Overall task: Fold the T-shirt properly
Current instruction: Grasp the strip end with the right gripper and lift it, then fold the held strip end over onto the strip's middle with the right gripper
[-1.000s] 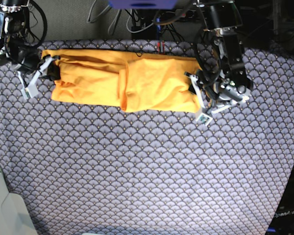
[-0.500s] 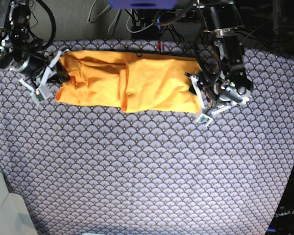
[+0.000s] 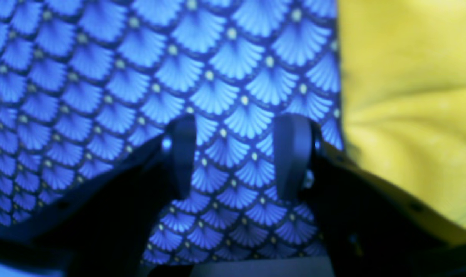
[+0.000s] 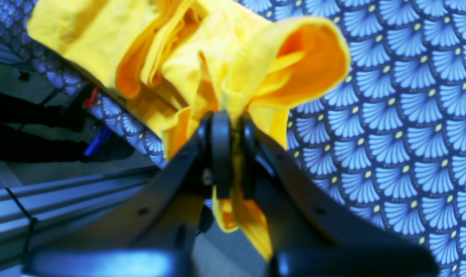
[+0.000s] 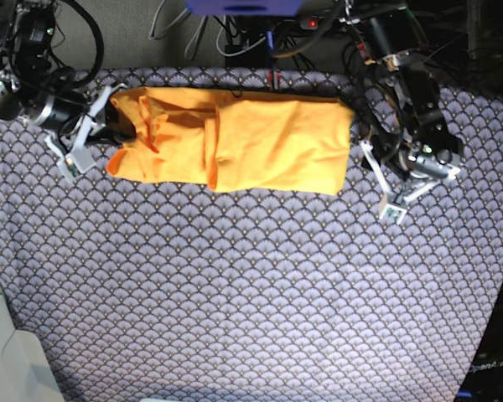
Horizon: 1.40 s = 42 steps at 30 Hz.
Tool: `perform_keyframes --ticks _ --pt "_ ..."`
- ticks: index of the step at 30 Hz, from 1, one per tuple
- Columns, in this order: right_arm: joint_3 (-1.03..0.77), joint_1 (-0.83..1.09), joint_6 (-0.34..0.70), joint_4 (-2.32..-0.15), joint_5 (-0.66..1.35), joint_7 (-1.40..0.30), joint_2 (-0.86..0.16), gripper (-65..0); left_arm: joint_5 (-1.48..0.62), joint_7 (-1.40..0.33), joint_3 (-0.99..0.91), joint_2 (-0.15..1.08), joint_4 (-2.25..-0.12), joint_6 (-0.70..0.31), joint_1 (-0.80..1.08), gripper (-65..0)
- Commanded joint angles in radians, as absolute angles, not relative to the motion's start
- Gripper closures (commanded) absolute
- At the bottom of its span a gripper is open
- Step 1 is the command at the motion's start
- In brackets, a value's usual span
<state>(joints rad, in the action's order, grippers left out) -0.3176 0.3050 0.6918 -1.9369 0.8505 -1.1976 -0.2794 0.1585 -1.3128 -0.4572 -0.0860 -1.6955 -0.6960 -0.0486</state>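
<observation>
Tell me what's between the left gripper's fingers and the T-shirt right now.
Only bare patterned tablecloth. In the left wrist view, the open left gripper sits beside the T-shirt, holding nothing; the base view shows the same gap.

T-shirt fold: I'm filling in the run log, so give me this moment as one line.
T-shirt: long folded band on patterned cloth | right gripper: shut on T-shirt end, bunched | left gripper: open, empty, beside T-shirt

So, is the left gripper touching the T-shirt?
Apart. In the left wrist view the open left gripper shows only patterned cloth between its fingers; the T-shirt lies beside it.
</observation>
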Motion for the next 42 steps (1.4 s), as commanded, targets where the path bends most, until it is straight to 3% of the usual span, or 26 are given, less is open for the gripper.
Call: perform_keyframes --ticks 1,8,18,27,36,42 --pt "-0.318 0.291 0.698 -1.954 0.875 -1.179 -0.288 0.0 0.15 -1.317 -0.455 -0.084 -1.73 -0.698 -0.07 -31.2" --pt "-0.265 0.26 0.698 -1.954 0.877 -1.196 -0.278 0.0 0.157 -1.313 -0.456 -0.042 -1.758 -0.698 -0.045 -31.2" --pt "-0.248 0.093 0.698 -1.959 0.877 -1.396 -0.12 0.0 0.151 -1.31 -0.522 0.007 -1.764 -0.698 0.005 -31.2" --pt "-0.222 0.041 0.698 -1.96 0.877 -1.396 -0.012 0.0 0.156 -1.308 -0.524 0.016 -1.758 -0.698 0.028 -31.2" --pt "-0.068 0.087 0.698 -1.957 0.874 -1.396 0.013 0.0 0.157 -1.308 -0.582 0.045 -1.765 -0.698 0.028 -31.2" --pt "0.022 0.085 0.698 -1.954 0.872 -1.376 0.015 0.0 0.154 -1.308 -0.696 0.14 -1.755 -0.698 0.028 -31.2"
